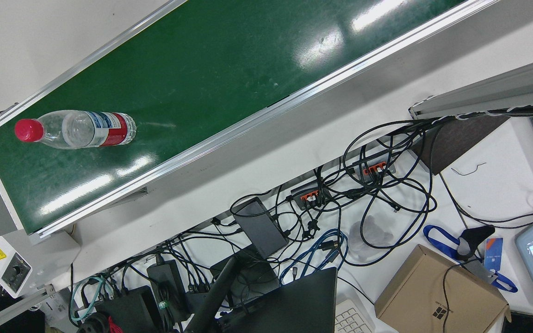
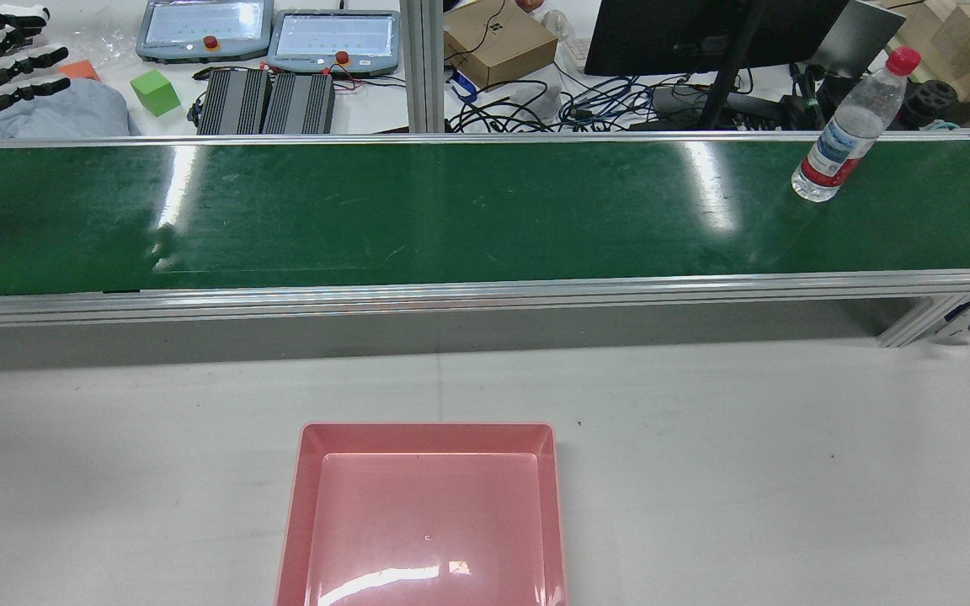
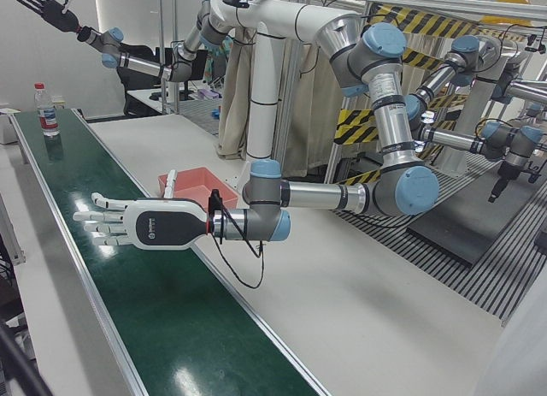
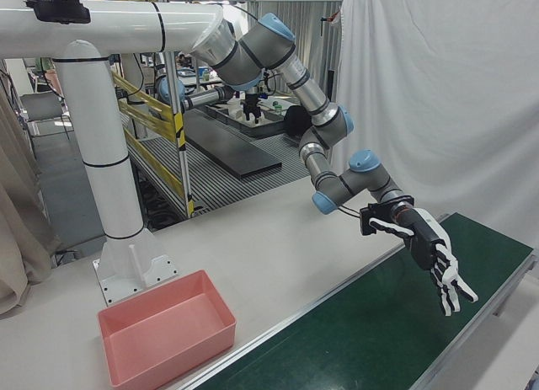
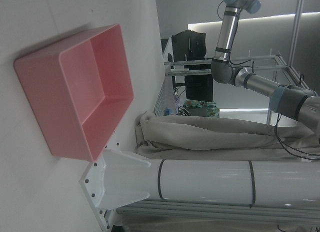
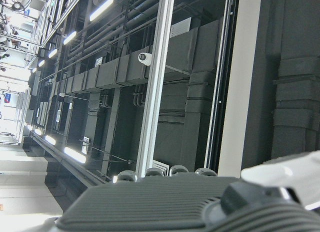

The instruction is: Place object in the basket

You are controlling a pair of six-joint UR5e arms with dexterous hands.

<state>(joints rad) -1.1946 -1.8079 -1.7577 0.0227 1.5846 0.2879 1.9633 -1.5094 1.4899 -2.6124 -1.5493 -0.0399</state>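
A clear water bottle [image 2: 847, 126] with a red cap and red label stands upright at the right end of the green conveyor belt [image 2: 451, 219]. It also shows in the front view [image 1: 77, 129] and the left-front view [image 3: 45, 111]. The empty pink basket [image 2: 426, 431] sits on the white table in front of the belt, and shows in the left hand view [image 5: 55, 106]. My left hand [image 3: 137, 225] is open, fingers spread, over the belt's left end, far from the bottle. My right hand [image 3: 47, 7] is open and raised high above the bottle's end.
Beyond the belt lie tangled cables [image 1: 340, 203], a cardboard box [image 2: 498, 42], a monitor [image 2: 704, 34], two teach pendants [image 2: 333, 38] and a green cube [image 2: 155, 91]. The arms' white pedestal [image 4: 126, 238] stands behind the basket.
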